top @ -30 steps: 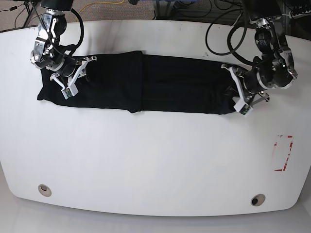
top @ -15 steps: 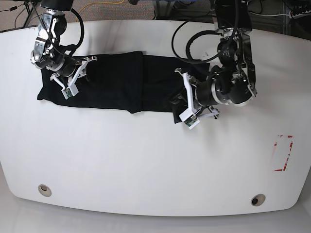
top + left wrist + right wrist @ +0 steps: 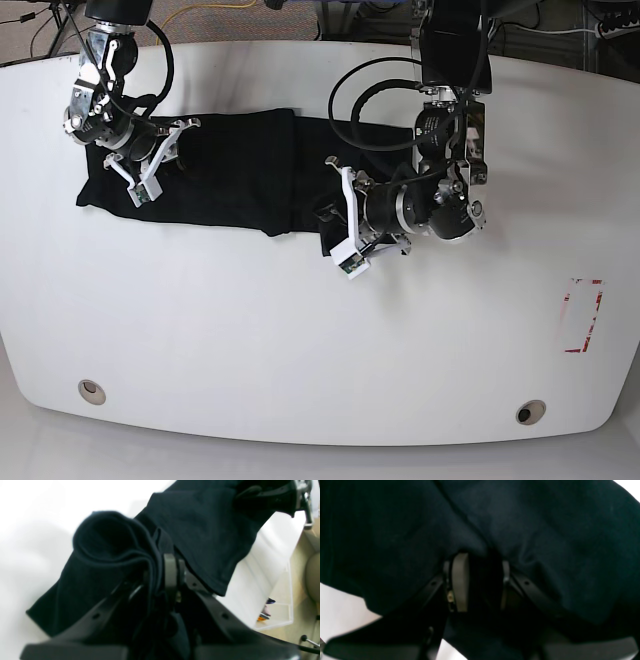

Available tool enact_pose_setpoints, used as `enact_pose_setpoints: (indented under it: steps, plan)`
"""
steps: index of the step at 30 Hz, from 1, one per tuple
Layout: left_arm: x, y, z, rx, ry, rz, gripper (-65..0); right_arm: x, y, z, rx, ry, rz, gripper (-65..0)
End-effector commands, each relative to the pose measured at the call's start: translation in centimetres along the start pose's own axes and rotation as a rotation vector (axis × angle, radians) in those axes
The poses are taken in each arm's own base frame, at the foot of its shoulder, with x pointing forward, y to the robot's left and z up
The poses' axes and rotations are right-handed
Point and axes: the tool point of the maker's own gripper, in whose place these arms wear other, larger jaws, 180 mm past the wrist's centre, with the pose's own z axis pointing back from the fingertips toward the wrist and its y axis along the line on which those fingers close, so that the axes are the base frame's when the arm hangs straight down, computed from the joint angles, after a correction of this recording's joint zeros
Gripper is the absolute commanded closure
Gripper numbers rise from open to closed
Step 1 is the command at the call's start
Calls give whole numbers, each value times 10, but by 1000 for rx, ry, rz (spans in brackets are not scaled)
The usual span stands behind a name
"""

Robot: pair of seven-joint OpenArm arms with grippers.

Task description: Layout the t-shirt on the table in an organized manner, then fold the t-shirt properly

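Note:
The black t-shirt (image 3: 230, 170) lies as a long folded band on the white table (image 3: 300, 340), at the back left. My left gripper (image 3: 337, 215) is near the table's middle, shut on the band's right end, which is lifted and doubled over. In the left wrist view the left gripper (image 3: 166, 572) pinches several layers of the t-shirt (image 3: 200, 525). My right gripper (image 3: 160, 160) sits on the shirt's left end. In the right wrist view the right gripper (image 3: 481, 580) holds a thick bunch of the t-shirt (image 3: 545, 530) between its fingers.
A red-and-white tape rectangle (image 3: 583, 315) marks the table's right side. Two small round holes (image 3: 91, 391) (image 3: 530, 411) lie near the front edge. Black cables (image 3: 375, 90) loop behind the left arm. A white bin (image 3: 277, 610) stands beyond the table's edge.
My left gripper has carried the shirt's right end leftwards from the table's right side to its middle, shortening the band. The right arm has stayed put.

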Motion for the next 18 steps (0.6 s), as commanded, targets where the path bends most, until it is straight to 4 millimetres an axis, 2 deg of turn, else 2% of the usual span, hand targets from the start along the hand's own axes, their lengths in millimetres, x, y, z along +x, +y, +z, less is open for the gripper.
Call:
enact_pose_setpoints:
  steps: [1,10,14,18]
  plan:
    - [26,-11,-1,-35,-81,-39,-22,4,-5,3,-13,-3,15,-160]
    - [22,-20,-12,-71,-51,-49,-24,5,-4,3,-11,-3,17,-160]
    - [25,-16,-14,-73,-44,-50,-28,5,0,0,-2,-11,4,-160]
    - [30,-12,-15,-75,-45,-53,-110,5,3,-1,3,-13,-1,-160]
